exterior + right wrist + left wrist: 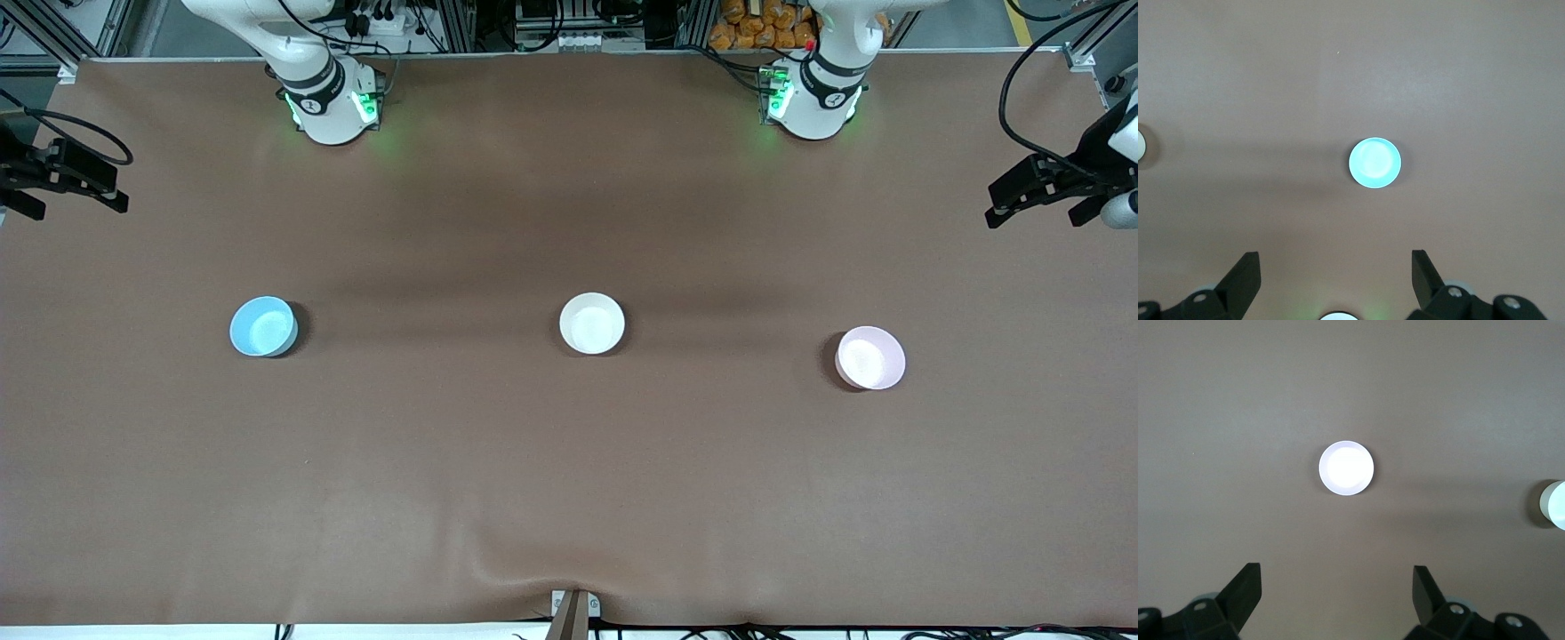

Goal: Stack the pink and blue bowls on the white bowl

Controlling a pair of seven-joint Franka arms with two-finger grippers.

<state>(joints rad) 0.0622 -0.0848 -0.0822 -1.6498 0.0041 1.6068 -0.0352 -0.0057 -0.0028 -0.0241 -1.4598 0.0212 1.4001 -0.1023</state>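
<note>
Three bowls sit in a row across the brown table. The blue bowl (263, 326) (1375, 163) is toward the right arm's end. In the middle is the white bowl (592, 323), which shows only at the edge of each wrist view (1555, 505) (1141, 147). The pink bowl (870, 357) (1346, 467) is toward the left arm's end. My left gripper (1337, 577) (1036, 206) hangs high over the table, open and empty, the pink bowl far below it. My right gripper (1336, 261) (71, 197) hangs equally high, open and empty, above the blue bowl's end.
The brown mat (569, 480) covers the whole table. The right arm's base (331, 107) and the left arm's base (813, 98) stand at the table edge farthest from the front camera. A small clamp (573, 609) sits at the nearest edge.
</note>
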